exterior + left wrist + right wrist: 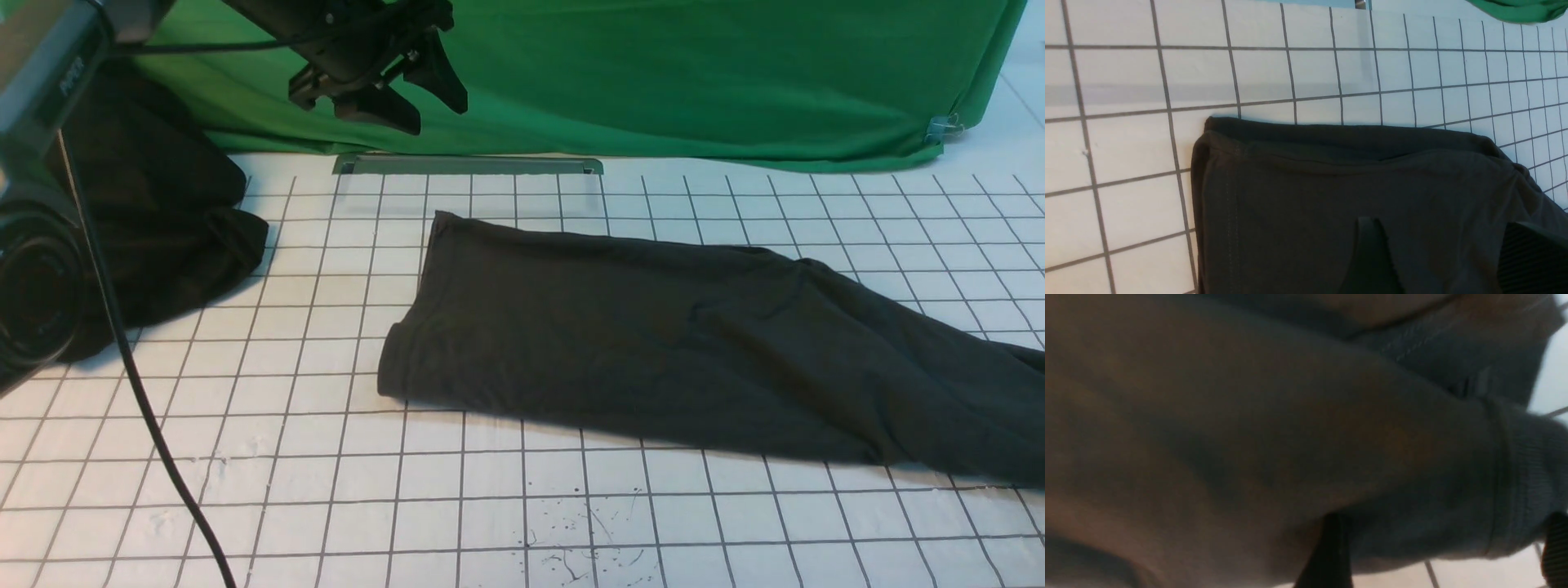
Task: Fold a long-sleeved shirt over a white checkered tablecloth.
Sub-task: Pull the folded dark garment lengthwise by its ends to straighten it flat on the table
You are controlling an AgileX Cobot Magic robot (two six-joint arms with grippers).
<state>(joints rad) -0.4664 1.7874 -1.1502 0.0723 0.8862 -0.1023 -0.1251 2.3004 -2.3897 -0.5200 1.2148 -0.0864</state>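
Observation:
The long-sleeved shirt lies as a long dark band across the white checkered tablecloth, running from the middle off to the right edge; no print shows. High over the shirt's left end my left gripper hangs open. In the left wrist view its fingers stand apart over the shirt's corner, holding nothing. My right gripper shows only in the right wrist view. It is open and very close over the shirt's ribbed cuff, touching the cloth or not, I cannot tell.
A deeper-black lumpy cloth lies at the back left. A green fabric sheet hangs along the back, with a flat metal strip below it. The left arm's body and cable cross the left foreground.

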